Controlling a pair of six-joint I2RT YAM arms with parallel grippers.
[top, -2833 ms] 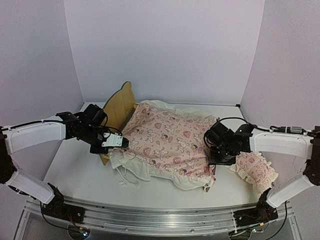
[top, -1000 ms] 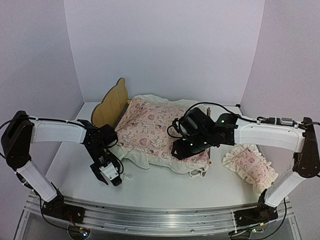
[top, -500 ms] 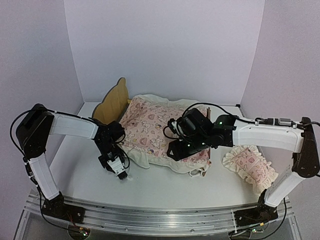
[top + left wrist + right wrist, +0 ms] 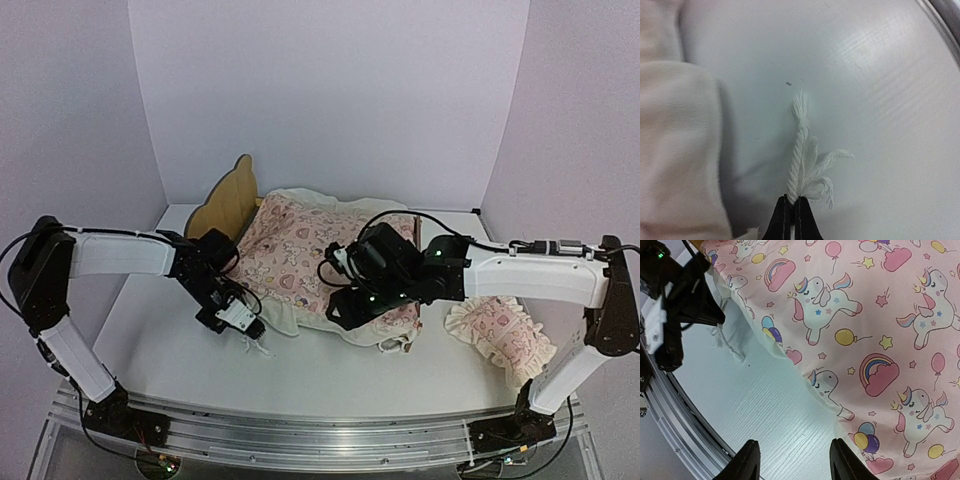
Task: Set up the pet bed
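The pet bed (image 4: 222, 200) stands toward the back of the tabletop (image 4: 150, 340), left of centre. Its bear-eared wooden headboard is at the left end, and the rest is hidden under a pink quilt (image 4: 300, 250) with a cream frill. A ruffled pillow (image 4: 500, 335) lies on the tabletop off to the right, apart from the bed.

The left arm (image 4: 120, 255) reaches across in front of the headboard, its wrist tipped down to the tabletop by the quilt's near left corner. The right arm (image 4: 520, 270) stretches in from the right, low over the quilt's near edge.

From above, the left arm's tips are too small to read. Its wrist camera shows the left fingers (image 4: 784, 222) pressed together on the end of a white twisted cord (image 4: 799, 145), which lies frayed on the tabletop beside cream fabric. The other wrist camera shows the right fingers (image 4: 747, 462) spread apart and holding nothing, above the spot where the unicorn print meets bare tabletop.
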